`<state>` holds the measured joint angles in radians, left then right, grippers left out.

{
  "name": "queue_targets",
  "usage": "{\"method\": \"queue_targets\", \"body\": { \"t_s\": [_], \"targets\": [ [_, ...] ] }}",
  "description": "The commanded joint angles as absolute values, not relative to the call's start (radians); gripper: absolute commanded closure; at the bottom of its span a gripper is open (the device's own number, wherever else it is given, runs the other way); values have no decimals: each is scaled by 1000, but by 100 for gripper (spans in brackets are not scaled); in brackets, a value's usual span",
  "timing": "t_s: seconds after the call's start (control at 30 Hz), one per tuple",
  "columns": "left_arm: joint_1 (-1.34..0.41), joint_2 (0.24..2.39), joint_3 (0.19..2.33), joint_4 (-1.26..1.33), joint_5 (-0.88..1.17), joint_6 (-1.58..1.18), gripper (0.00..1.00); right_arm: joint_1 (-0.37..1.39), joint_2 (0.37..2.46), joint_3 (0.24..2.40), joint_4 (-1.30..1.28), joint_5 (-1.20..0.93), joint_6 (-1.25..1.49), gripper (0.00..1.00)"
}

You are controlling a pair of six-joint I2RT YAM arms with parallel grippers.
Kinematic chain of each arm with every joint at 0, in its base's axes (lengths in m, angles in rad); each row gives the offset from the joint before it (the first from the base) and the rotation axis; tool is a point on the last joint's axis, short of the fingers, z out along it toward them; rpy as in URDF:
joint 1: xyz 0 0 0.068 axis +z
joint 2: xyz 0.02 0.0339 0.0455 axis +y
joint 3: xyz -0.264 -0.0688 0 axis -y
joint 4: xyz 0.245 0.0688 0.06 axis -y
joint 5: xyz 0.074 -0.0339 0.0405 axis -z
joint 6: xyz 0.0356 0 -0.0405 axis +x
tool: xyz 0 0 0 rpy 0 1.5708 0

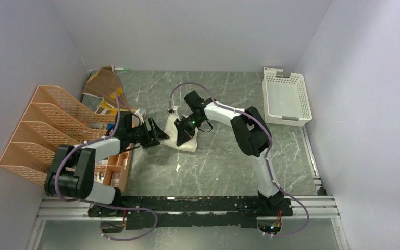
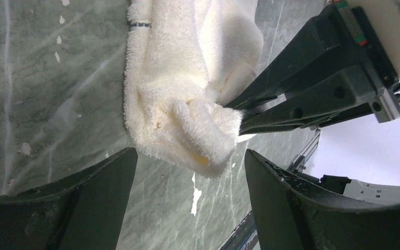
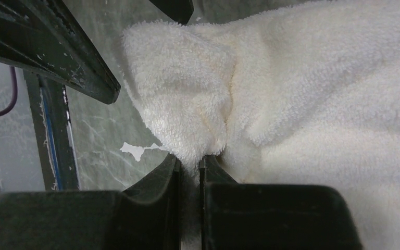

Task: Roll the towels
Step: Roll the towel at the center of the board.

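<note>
The cream-white towel [image 1: 183,139] lies bunched on the marble table's middle. My right gripper [image 1: 185,133] is shut on a fold of it, and the cloth [image 3: 198,104] is pinched between the jaws [image 3: 189,162]. My left gripper [image 1: 156,134] is open just left of the towel, its jaws spread wide, with the towel's near corner [image 2: 187,130] between them. The right gripper's fingers [image 2: 302,88] show in the left wrist view, clamped on the cloth. The brown towel with mustard patches [image 1: 104,83] lies crumpled at the back left.
An orange mesh file rack [image 1: 47,125] stands at the left, close behind my left arm. A white slotted basket [image 1: 285,98] sits at the back right. Walls enclose the table on three sides.
</note>
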<state>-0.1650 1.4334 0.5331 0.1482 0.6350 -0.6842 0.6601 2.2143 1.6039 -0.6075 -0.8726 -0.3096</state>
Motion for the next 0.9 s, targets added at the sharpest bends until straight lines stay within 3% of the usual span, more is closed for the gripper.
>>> {"method": "queue_targets", "body": {
  "t_s": [0.0, 0.4, 0.43, 0.57, 0.6, 0.63, 0.7, 0.77, 0.87],
  "targets": [
    [-168, 1468, 531, 168, 631, -650, 14, 647, 2265, 1646, -664, -907, -310, 100],
    [-193, 1659, 574, 253, 598, -667, 22, 646, 2259, 1657, -685, -929, -325, 100],
    [-193, 1668, 575, 273, 604, -676, 27, 645, 2259, 1655, -686, -928, -327, 100],
    [-193, 1692, 579, 310, 636, -693, 65, 647, 2249, 1651, -687, -917, -321, 100],
    [-193, 1695, 578, 310, 639, -693, 84, 646, 2243, 1654, -688, -910, -319, 95],
    [-193, 1695, 578, 305, 636, -694, 92, 648, 2235, 1656, -689, -900, -318, 86],
    [-193, 1689, 570, 302, 633, -693, 93, 648, 2204, 1653, -676, -852, -305, 68],
    [-193, 1681, 569, 289, 629, -694, 93, 648, 2144, 1634, -623, -749, -262, 58],
    [-193, 1671, 573, 269, 623, -692, 93, 657, 2015, 1583, -510, -445, -177, 39]
  ]
}}
